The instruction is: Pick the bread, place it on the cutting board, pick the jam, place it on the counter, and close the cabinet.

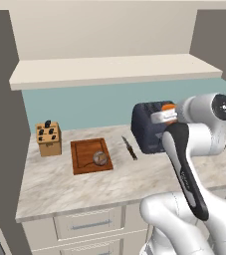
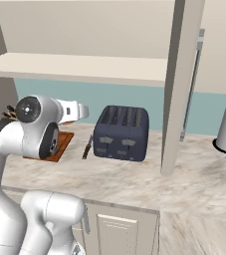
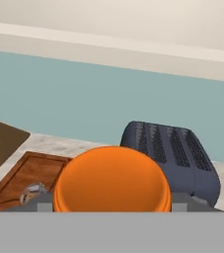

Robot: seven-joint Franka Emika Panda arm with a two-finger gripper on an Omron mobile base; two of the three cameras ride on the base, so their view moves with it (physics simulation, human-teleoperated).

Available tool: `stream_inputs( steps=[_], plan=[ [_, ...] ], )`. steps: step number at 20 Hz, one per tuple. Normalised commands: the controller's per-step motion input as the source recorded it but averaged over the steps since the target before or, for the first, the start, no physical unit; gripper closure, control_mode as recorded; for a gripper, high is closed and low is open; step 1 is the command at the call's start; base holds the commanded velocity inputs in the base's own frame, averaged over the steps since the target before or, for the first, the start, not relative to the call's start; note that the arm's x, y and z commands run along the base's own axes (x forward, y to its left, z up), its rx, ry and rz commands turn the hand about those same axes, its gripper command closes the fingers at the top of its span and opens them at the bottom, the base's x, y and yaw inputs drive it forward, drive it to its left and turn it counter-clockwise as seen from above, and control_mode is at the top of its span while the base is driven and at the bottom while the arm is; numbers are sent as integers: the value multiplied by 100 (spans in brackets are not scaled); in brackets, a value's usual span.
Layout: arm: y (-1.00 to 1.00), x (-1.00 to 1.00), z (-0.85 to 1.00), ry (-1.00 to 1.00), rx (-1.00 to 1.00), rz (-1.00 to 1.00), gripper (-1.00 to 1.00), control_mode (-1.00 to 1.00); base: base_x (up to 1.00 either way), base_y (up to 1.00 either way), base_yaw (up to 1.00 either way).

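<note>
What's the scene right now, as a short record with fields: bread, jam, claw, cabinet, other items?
bread: on the cutting board, small round loaf
jam: orange jar held in the claw, in the air in front of the toaster
claw: shut on the jar
cabinet: door open
other items: knife block, knife on the counter

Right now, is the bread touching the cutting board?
Touching. In the left base view the bread sits directly on the cutting board, with no gap beneath it.
</note>
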Motion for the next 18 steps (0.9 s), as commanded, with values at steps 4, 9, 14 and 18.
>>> stream_inputs(
  steps=[4,9,14,18],
  plan=[
    [-28,0,-26,0,-5,0,100,-100,0,0,0],
    [-29,0,-27,0,-5,0,100,-100,0,0,0],
    [-27,0,-26,0,-4,0,100,-100,0,0,0],
    [-24,0,-25,0,-4,0,100,-100,0,0,0]
  ],
)
